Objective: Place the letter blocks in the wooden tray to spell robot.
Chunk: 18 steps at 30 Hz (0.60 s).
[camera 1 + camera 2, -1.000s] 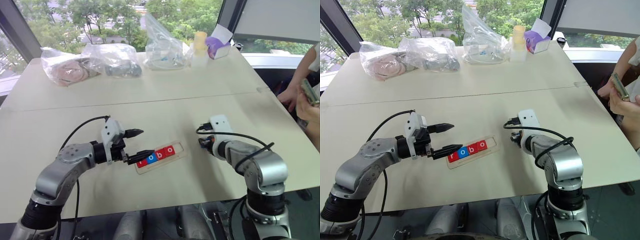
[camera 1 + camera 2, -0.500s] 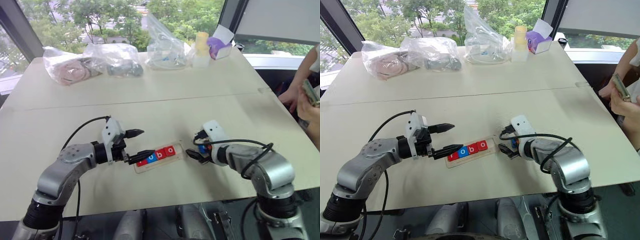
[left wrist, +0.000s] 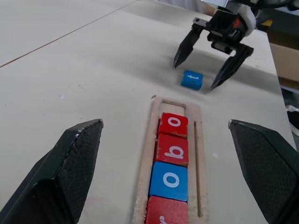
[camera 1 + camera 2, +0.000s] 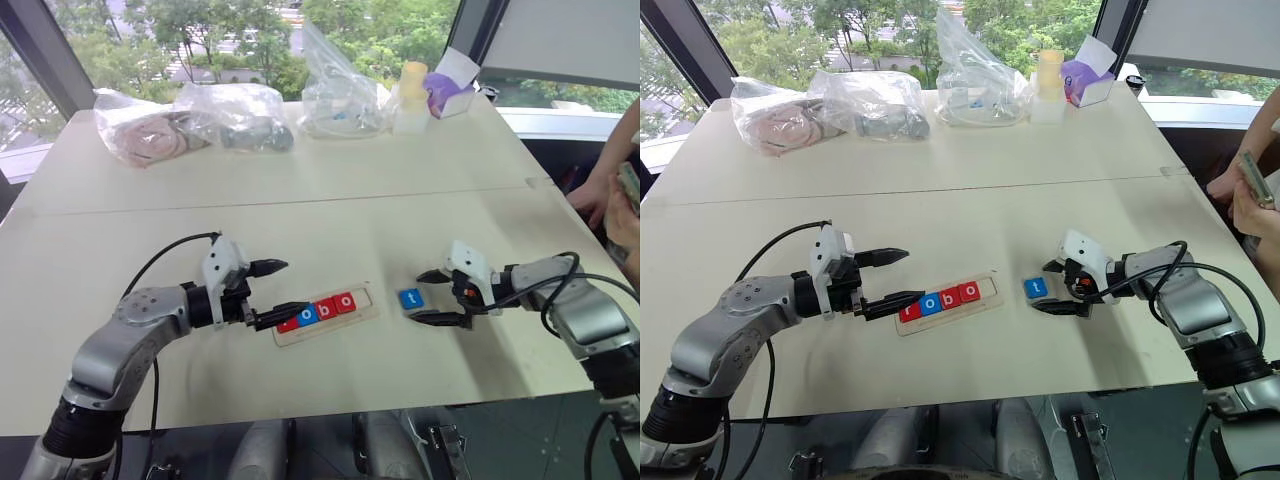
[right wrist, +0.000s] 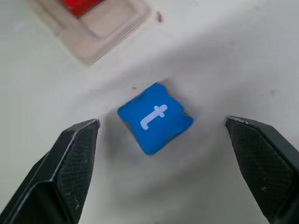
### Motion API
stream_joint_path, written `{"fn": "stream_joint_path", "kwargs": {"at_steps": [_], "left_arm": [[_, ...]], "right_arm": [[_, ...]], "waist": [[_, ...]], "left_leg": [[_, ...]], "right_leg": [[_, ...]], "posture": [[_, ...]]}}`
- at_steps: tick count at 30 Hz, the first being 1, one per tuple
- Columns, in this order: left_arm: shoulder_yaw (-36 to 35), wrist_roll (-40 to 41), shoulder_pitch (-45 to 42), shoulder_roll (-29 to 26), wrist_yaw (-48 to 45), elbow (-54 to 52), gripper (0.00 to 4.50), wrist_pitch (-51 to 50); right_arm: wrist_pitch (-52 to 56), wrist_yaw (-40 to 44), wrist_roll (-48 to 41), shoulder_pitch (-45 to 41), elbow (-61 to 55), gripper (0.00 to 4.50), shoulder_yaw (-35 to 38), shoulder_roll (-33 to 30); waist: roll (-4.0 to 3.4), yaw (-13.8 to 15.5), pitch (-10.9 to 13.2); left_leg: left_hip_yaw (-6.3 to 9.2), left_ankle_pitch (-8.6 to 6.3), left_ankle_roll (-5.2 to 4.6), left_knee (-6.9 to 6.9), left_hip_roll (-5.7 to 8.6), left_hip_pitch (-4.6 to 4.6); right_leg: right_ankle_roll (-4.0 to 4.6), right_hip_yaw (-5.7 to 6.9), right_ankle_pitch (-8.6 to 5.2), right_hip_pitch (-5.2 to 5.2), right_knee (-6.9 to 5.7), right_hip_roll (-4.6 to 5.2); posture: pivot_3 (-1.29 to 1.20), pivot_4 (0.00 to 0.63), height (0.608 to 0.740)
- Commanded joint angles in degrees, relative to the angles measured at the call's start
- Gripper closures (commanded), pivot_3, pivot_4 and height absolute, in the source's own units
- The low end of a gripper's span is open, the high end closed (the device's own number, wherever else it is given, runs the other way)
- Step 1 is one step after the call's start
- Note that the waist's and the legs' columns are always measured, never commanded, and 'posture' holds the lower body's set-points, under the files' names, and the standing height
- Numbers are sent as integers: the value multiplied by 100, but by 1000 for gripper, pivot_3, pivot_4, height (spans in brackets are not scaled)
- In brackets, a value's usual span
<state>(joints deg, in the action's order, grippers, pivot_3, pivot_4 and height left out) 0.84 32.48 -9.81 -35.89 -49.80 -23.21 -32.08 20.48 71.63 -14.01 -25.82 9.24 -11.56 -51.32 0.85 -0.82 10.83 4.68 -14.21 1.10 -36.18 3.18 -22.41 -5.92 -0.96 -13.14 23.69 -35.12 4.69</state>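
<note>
head views — the blue t block (image 4: 410,298) now lies loose on the table (image 4: 330,200), just past the empty end of the wooden tray (image 4: 325,314); half a second ago it was not on the table and the right gripper (image 4: 434,297) sat close against that tray end. now that gripper stands with fingers spread wide around the t, not touching it. r, o, b, o sit in the tray.

left wrist view — left gripper (image 3: 166,172) wide apart, straddling the tray's near end, steadying nothing visibly.

right wrist view — t block skewed between the open fingers, apart from both. likely a release to regrip; last slot not yet filled.
</note>
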Motion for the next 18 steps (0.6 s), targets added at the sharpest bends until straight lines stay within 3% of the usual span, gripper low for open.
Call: {"fn": "stream_joint_path", "kwargs": {"at_steps": [1,9,12,17,18], "left_arm": [[-130,57,-28,-46,23,-191,0,27],[-164,77,-27,-85,45,-224,0,-2],[-168,77,-29,-94,48,-222,0,1],[-185,80,-7,-105,55,-237,0,12],[-190,85,-7,-109,55,-237,0,13]], "right_arm": [[-583,335,135,-244,437,87,-42,194],[-1301,814,378,-359,1042,87,-111,391],[-1569,828,392,-277,1026,952,-54,455],[-1936,685,405,-39,697,3358,42,524],[-1996,657,423,2,617,3364,53,528]], "waist": [[1,6,0],[1,15,0],[1,14,0],[0,18,0],[0,19,0]], "left_leg": [[2,0,0,-1,0,0],[3,0,2,-3,0,0],[3,0,2,-3,0,0],[4,0,3,-2,0,1],[4,0,3,-2,0,1]], "right_leg": [[0,1,0,0,0,-1],[-3,0,3,-2,0,1],[-3,0,3,-2,0,2],[-4,-1,4,-1,-1,2],[-4,-1,4,-2,-1,2]], "posture": [[0,150,740],[0,150,740],[0,150,740],[0,150,740],[0,150,740]]}}
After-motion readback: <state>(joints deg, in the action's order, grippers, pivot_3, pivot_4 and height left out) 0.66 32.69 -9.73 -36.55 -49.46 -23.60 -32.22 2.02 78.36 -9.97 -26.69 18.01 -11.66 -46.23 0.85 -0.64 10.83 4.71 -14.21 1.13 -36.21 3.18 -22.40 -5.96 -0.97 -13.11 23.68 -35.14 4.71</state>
